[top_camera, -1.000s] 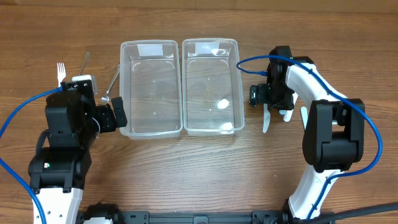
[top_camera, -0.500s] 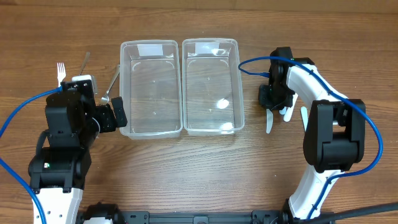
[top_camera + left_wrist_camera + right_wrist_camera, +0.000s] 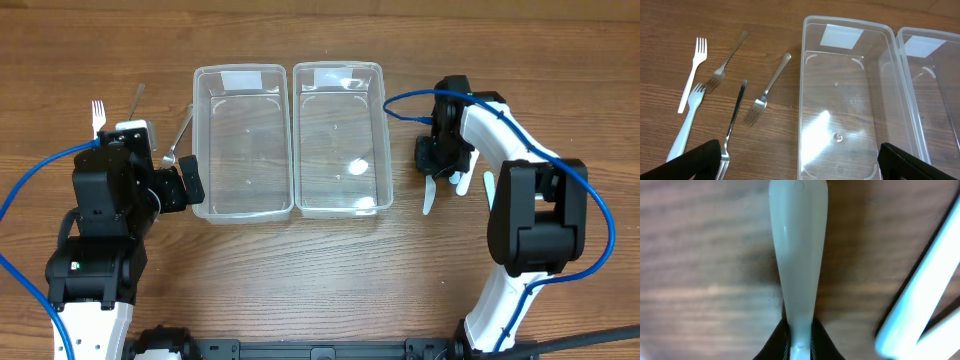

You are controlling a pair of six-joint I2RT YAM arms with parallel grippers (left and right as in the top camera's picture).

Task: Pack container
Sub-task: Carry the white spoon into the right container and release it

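I've got the white plastic utensil pinched in the right gripper. The two black fingers are clamped on its narrow middle and the broader end points away from the wrist. It lies on the table just to the right of the right container. I can't tell whether it's a knife or a spoon from here.

It looks light, thin and a bit flexible, and smooth enough to swivel in a pinch this narrow. I'd carry it level and not swing it.

Two more white pieces lie just beside the one I'm holding, so lifting straight up should keep me from dragging them.

The container's near wall sits between me and the drop, and I need to clear that rim. The blue cable arcs near the far corner, so I'd cross at mid-length, where the tub is bare.

On the other side, the left gripper hangs wide open by the left container, holding nothing. The forks are spread on the wood just beyond it.
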